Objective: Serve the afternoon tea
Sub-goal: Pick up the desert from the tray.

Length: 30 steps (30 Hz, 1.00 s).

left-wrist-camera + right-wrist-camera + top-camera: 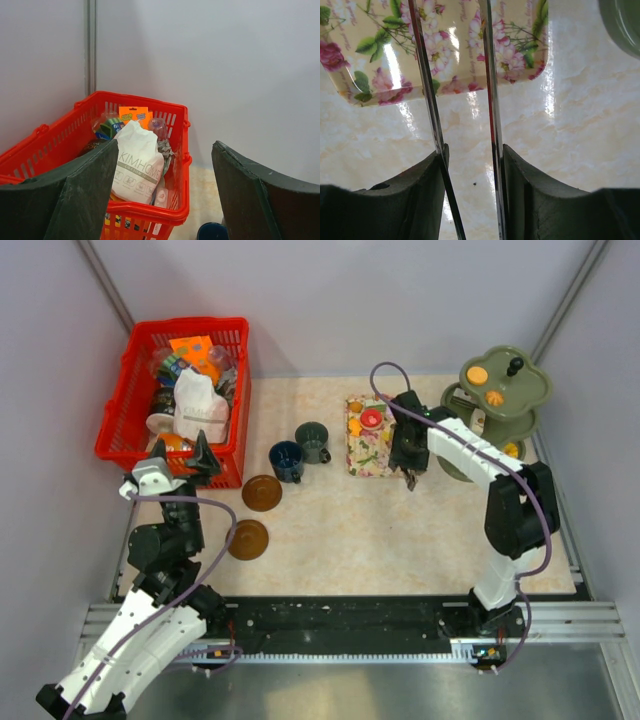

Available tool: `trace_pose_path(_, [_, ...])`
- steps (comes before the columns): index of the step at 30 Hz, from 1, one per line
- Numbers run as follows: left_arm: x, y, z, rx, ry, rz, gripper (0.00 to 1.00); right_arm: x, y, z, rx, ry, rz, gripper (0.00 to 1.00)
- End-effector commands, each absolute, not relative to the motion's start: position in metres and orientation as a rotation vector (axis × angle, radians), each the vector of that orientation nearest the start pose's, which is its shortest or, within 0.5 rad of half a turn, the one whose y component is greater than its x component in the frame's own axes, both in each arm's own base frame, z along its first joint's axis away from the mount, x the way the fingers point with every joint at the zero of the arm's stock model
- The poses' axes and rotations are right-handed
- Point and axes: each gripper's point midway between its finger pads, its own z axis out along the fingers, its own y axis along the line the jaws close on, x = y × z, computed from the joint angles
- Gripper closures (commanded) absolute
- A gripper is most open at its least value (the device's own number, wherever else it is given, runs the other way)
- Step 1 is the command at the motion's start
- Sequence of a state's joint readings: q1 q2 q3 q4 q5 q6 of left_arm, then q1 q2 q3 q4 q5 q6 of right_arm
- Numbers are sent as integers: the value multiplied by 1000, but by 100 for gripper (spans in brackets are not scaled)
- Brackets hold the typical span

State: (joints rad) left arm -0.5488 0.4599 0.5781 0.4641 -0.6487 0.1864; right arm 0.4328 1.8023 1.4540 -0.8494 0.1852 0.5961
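Two mugs are set between the arms, the navy mug (287, 461) just beside the dark-green mug (313, 441), with two brown saucers (262, 492) nearer the left arm. Toy pastries (371, 419) are laid on the floral tray (366, 458), just beside the right gripper (410, 472), which is pinched on thin metal tongs (490, 100). The right arm is stretched forward, wrist bent down. The left gripper (165, 145) is held spread and empty at the red basket (150, 212), the arm folded. More pastries are seen on the olive-green stand (530, 390)
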Motion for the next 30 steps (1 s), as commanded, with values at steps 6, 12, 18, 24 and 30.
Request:
trace_pose_path(6, [238,-15,410,-225,1056,-20,20,355,130,141,322,2607,-29,55])
trace_pose_path(12, [238,-15,410,-226,1057,-21,20,355,142,151,280,2593,19,55])
trace_pose_path(18, [238,-15,410,-225,1056,-23,20,359,160,162,227,2569,48,55])
trace_pose_path(24, [236,-14,412,-231,1049,-26,20,367,165,158,222,2581,39,52])
trace_pose_path(30, [236,-14,412,-229,1049,-23,20,373,170,150,208,2598,35,52])
